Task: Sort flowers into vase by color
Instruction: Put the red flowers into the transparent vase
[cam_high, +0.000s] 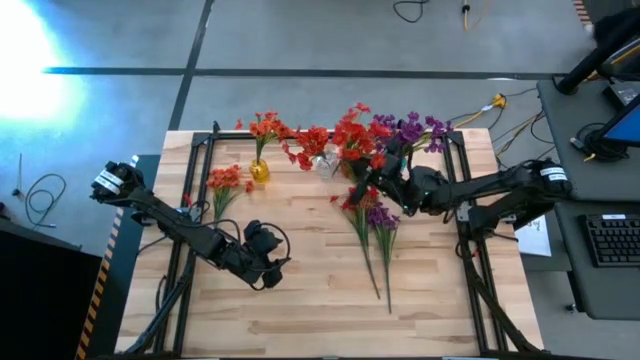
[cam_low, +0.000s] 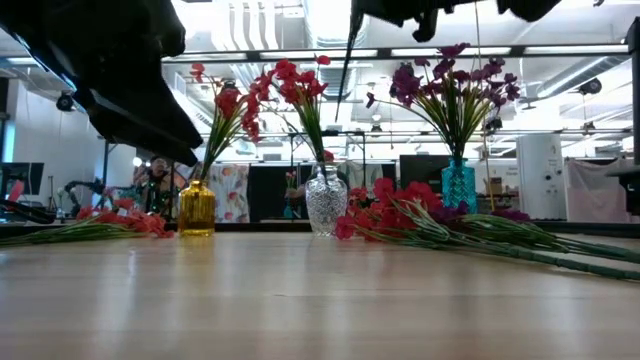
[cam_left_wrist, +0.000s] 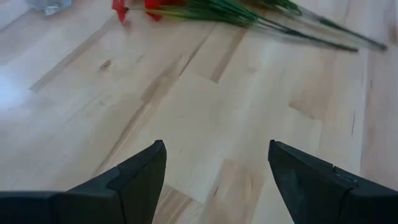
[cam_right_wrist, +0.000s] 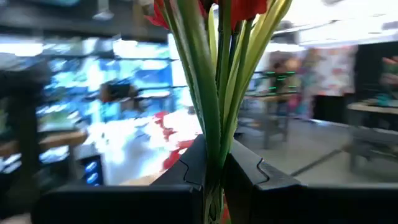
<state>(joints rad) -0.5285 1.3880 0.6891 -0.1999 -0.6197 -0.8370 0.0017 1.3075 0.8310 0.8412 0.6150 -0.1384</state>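
The right gripper (cam_right_wrist: 214, 165) is closed on the green stems of red flowers (cam_right_wrist: 217, 81), while the left gripper (cam_left_wrist: 214, 180) waits wide open and empty above the table (cam_left_wrist: 205, 106).

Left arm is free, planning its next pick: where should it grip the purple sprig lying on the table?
Probably the purple sprig is best taken on its bare lower stem, away from the red blossoms lying near its head. It lies flat, so come straight down, jaws across the stem.
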